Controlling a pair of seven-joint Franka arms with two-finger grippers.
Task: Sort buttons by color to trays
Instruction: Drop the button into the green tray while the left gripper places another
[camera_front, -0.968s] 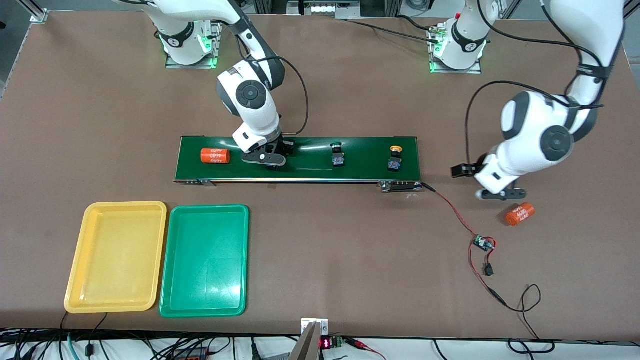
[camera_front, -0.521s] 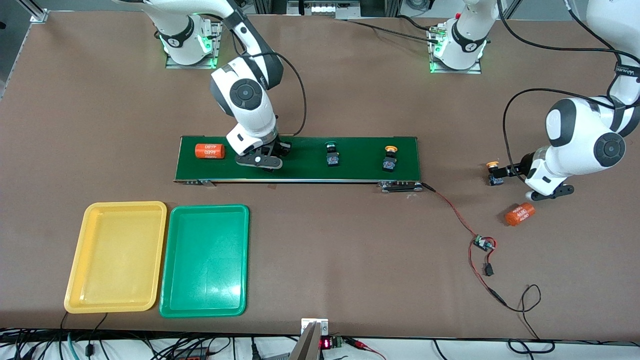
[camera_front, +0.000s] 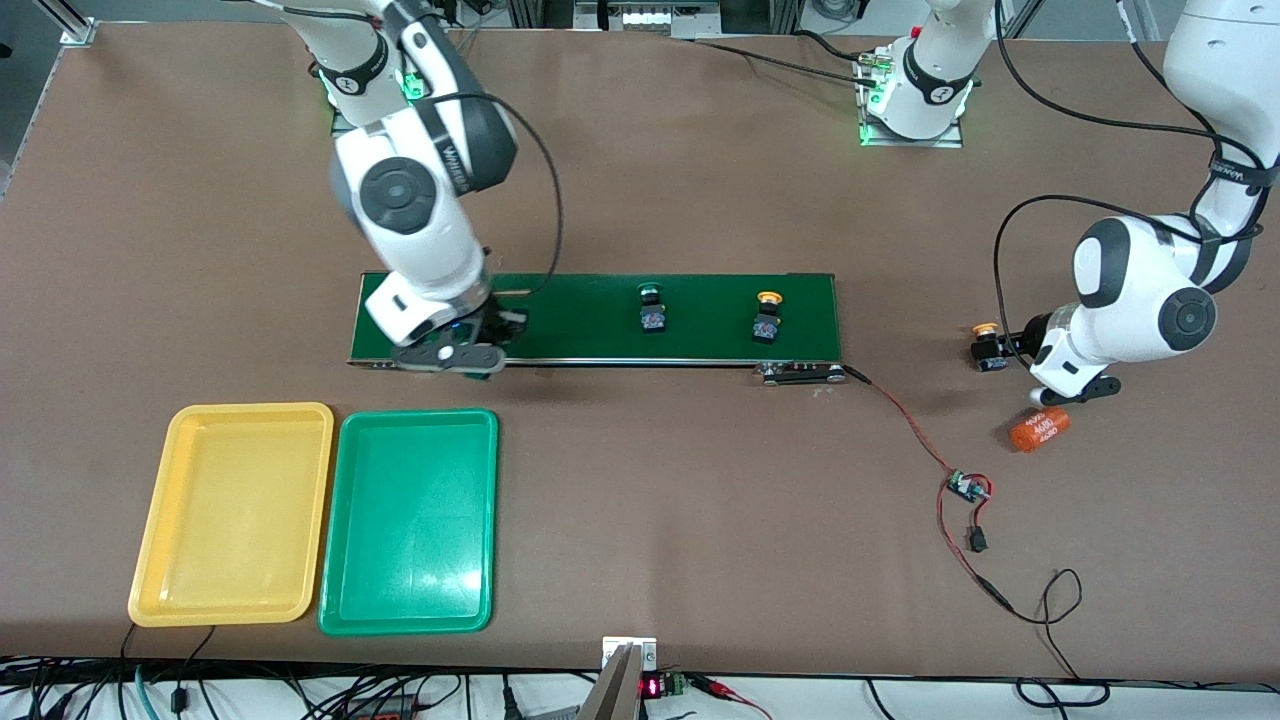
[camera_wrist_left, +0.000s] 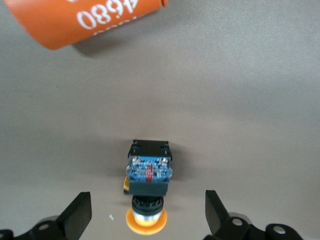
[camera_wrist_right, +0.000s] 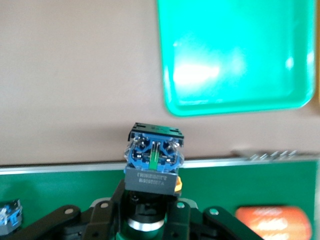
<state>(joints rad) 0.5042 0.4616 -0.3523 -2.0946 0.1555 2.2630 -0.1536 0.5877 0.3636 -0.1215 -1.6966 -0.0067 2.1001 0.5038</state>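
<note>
On the brown table (camera_front: 640, 500), an orange cylinder (camera_front: 1040, 429) reads "4680"; the right gripper (camera_wrist_right: 150, 210) clamps a button (camera_wrist_right: 154, 160), while the left gripper (camera_wrist_left: 147, 217) gapes over a yellow-capped button (camera_wrist_left: 149, 172).

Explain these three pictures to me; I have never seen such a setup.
Two white robot arms stand at a brown table. The wide picture looks down from across it; the other two come from cameras on the arms' wrists. The right gripper, over the edge of the green conveyor belt, is shut on a button. The left gripper hangs open around a yellow-capped button on the table, beside an orange cylinder. Two more buttons sit on the belt. A yellow tray and a green tray lie nearer the camera.
</note>
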